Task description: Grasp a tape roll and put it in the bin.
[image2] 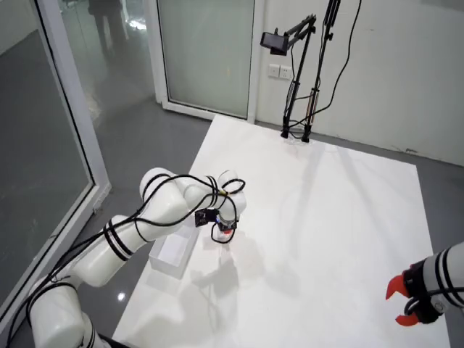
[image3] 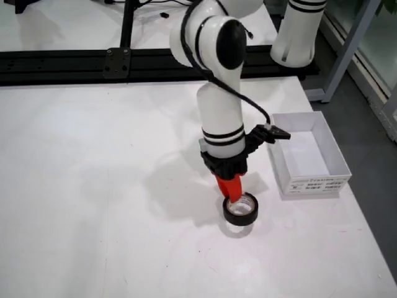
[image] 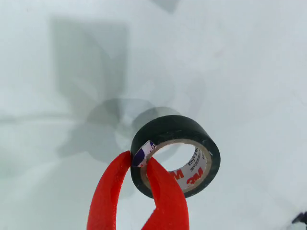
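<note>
Red claw (image: 139,160) clamped on tape roll (image: 175,154) wall.
Roll just above white surface (image3: 93,186); bin (image3: 308,155) near.

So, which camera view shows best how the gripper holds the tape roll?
The view riding on the gripper: one red finger inside the tape roll, one outside. The front view shows the roll small; the high view barely shows it.

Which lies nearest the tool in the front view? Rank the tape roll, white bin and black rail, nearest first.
1. Tape roll: its wall is between the fingers of the tool.
2. White bin: right of it.
3. Black rail: along the table's far edge.
</note>
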You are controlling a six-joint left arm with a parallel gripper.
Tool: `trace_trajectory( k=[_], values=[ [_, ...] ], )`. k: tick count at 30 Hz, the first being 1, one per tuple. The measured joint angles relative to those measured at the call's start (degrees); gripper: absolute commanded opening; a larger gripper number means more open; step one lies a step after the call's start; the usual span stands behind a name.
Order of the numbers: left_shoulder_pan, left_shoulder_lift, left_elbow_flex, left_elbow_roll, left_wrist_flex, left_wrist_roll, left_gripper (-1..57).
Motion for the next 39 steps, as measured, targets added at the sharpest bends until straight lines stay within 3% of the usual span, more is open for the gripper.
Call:
trace_trajectory(
  k=[9,15,30,39],
  values=[
    [-1.58,-1.51,-7.24,0.01,7.96,2.64,-0.8],
    [-1.98,-5.29,-6.63,-0.24,11.39,3.22,-0.8],
    [0.53,-27.29,16.79,-1.54,15.69,-0.61,-0.8],
    [2.86,-34.83,26.59,-2.09,16.47,-2.51,-0.9]
  ],
)
